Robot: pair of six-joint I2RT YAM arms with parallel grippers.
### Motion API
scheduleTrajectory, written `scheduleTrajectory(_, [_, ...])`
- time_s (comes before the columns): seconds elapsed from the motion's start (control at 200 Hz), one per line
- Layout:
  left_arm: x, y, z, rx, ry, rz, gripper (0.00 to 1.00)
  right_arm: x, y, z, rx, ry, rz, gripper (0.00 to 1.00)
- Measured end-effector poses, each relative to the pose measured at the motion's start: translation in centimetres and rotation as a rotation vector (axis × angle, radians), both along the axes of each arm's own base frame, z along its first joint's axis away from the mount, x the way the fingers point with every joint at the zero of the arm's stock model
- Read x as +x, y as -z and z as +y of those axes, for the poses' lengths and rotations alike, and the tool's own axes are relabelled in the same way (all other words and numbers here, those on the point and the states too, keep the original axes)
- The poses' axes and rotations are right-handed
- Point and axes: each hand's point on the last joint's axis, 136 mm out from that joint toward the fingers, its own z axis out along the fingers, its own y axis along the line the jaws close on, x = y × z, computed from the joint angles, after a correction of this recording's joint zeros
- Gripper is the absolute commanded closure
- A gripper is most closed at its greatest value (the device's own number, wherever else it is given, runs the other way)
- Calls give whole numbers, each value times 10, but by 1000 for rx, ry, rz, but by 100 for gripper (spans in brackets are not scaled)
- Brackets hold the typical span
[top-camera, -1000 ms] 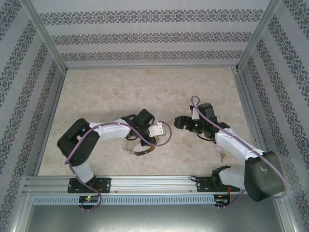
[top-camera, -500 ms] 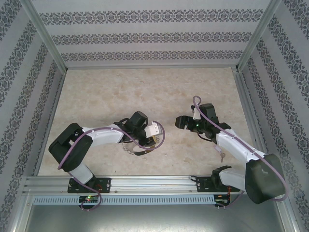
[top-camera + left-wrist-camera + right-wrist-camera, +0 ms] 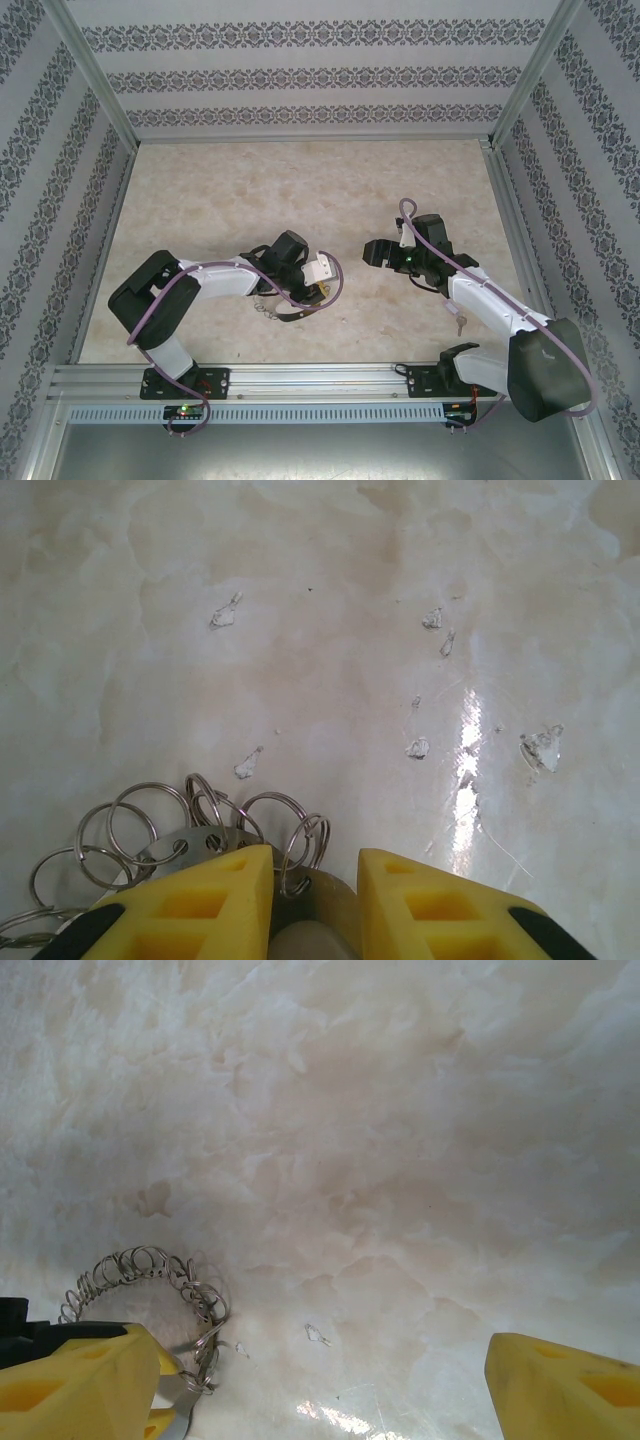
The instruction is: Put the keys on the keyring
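Note:
The keyring (image 3: 290, 311) is a dark-grey hoop fringed with small silvery loops, lying on the table in front of the left arm. My left gripper (image 3: 315, 290) sits at the hoop's right rim. In the left wrist view the holed grey band (image 3: 185, 840) runs in between the yellow fingers (image 3: 200, 900), and the gripper (image 3: 315, 865) is part open. My right gripper (image 3: 372, 252) hangs open a short way to the right, its fingers (image 3: 560, 1380) wide apart with nothing between them (image 3: 315, 1380); the keyring (image 3: 150, 1265) lies at its lower left. One small silvery key (image 3: 461, 322) lies beside the right forearm.
Patterned walls and metal posts close in the marble-look table (image 3: 300, 190) on three sides. An aluminium rail (image 3: 320, 378) with both arm bases runs along the near edge. Small chips mark the surface (image 3: 228, 612).
The left arm's elbow shifted slightly outward and its wrist barely moved over the keyring. The right arm and the loose key stayed put.

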Motion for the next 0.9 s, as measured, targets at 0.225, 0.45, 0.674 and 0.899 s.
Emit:
scheduleTrajectory(0.225, [-1, 2, -1, -7, 0, 12, 77, 0, 0, 0, 0, 0, 0, 15])
scheduleTrajectory(0.45, [-1, 6, -1, 0, -4, 22, 73, 0, 0, 0, 0, 0, 0, 15])
scheduleTrajectory(0.674, [-2, 6, 0, 0, -7, 25, 74, 0, 0, 0, 0, 0, 0, 15])
scheduleTrajectory(0.899, [-2, -5, 6, -21, -20, 4, 75, 0, 0, 0, 0, 0, 0, 15])
